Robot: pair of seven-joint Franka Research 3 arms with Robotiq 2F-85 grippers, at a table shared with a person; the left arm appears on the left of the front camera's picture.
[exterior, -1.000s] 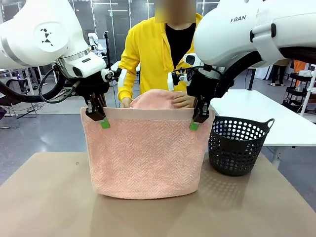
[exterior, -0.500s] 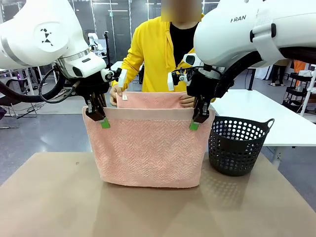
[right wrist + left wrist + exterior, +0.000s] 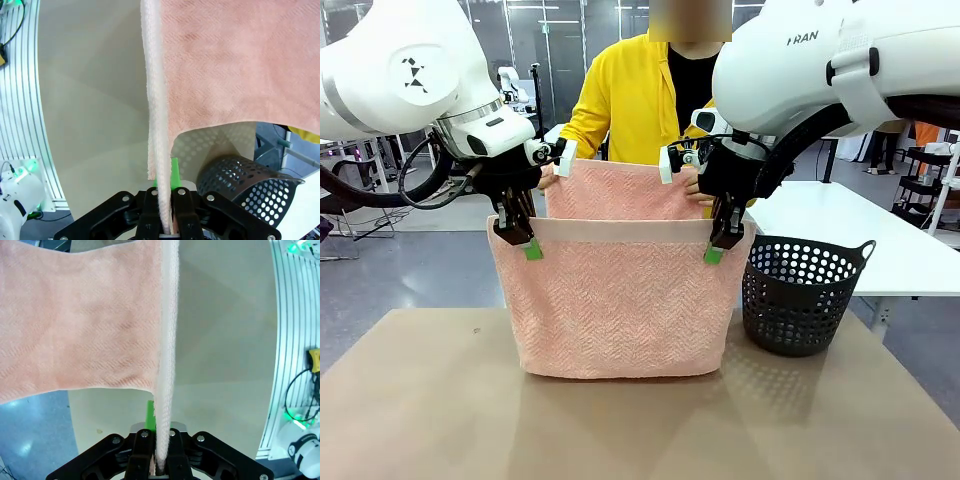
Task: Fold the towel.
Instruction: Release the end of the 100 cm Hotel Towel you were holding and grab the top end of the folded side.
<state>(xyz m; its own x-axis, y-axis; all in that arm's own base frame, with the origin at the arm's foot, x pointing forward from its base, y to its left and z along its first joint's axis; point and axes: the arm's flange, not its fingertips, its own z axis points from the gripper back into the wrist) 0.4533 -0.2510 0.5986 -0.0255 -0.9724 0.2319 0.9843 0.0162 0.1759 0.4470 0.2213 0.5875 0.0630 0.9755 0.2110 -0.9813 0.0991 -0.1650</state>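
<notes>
Pink towel [image 3: 620,305] hangs over a bare tan table [image 3: 420,400] in a glass-walled workshop.
Left gripper [image 3: 532,249] and right gripper [image 3: 714,254] each clamp a top corner; a black basket [image 3: 800,295] stands at the table's right.

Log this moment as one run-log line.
left claw: shut on towel top corner | right claw: shut on other top corner | person: holds far edge higher, behind | basket: at robot's right
</notes>
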